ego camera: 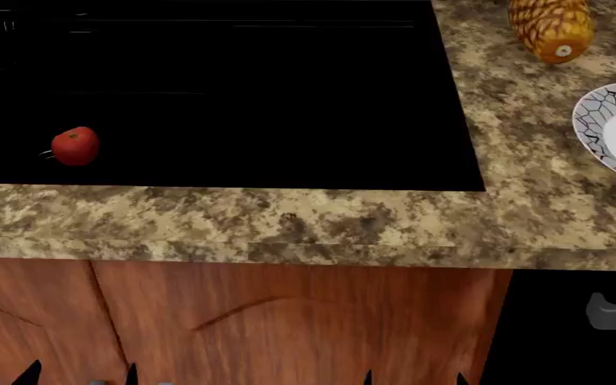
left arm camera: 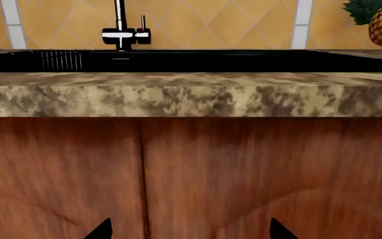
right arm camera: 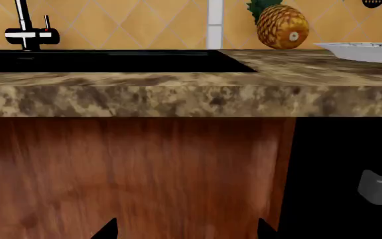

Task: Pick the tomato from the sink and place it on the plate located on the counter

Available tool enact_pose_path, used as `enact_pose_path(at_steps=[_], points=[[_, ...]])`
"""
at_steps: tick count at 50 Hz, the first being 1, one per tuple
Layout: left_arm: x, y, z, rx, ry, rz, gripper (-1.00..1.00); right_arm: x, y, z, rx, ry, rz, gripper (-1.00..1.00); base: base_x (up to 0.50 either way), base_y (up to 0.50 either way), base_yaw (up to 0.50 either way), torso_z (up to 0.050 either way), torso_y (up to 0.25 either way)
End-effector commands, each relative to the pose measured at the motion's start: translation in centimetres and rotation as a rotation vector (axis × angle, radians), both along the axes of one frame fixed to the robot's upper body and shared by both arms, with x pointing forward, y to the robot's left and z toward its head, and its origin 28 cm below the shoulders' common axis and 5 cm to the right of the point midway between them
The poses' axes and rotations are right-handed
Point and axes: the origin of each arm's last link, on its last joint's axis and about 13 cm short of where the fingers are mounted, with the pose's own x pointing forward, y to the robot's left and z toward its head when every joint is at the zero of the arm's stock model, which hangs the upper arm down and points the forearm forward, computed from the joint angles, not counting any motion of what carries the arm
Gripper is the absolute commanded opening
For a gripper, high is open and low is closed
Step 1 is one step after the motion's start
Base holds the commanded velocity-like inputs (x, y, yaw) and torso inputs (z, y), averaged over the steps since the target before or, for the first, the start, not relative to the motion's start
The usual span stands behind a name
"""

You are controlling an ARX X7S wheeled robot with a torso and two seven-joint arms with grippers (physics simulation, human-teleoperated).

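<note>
Red tomato [ego camera: 74, 146] in black sink [ego camera: 286, 96] w/ plate [ego camera: 608, 128] on counter [ego camera: 286, 224], both tools' fingers spread, empty.

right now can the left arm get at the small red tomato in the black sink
Probably yes, once raised. The left gripper hangs open below the speckled granite counter, facing the wooden cabinet door. The small red tomato sits uncovered in the black sink on that arm's side.

The tomato [ego camera: 74, 146] lay in the black sink [ego camera: 286, 96], toward its left side near the front wall. On the counter [ego camera: 286, 220] to the right, a pineapple [ego camera: 550, 28] lay behind the plate [ego camera: 599, 124], which was cut off by the edge. Wooden cabinet doors [ego camera: 233, 321] ran below.
</note>
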Motion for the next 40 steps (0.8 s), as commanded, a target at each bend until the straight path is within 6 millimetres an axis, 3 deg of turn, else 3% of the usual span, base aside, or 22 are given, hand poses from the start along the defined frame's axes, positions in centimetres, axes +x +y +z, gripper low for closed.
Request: enact_pose_path(at_steps=[1, 10, 40], points=[[0.0, 0.0, -0.1, 0.000, 0.000, 0.000, 1.00, 0.0, 0.1, -0.1, 0.000, 0.000, 0.000, 1.00, 0.00, 0.00, 0.00, 0.000, 0.000], [-0.7, 0.2, 0.5, -0.047, -0.003, -0.013, 1.00, -0.1, 0.2, 0.2, -0.001, 0.005, 0.001, 1.00, 0.00, 0.00, 0.00, 0.000, 0.000], [-1.2, 0.1, 0.8, -0.065, -0.017, -0.029, 1.00, -0.2, 0.6, 0.3, 0.004, 0.004, 0.011, 1.00, 0.00, 0.00, 0.00, 0.050, 0.000]])
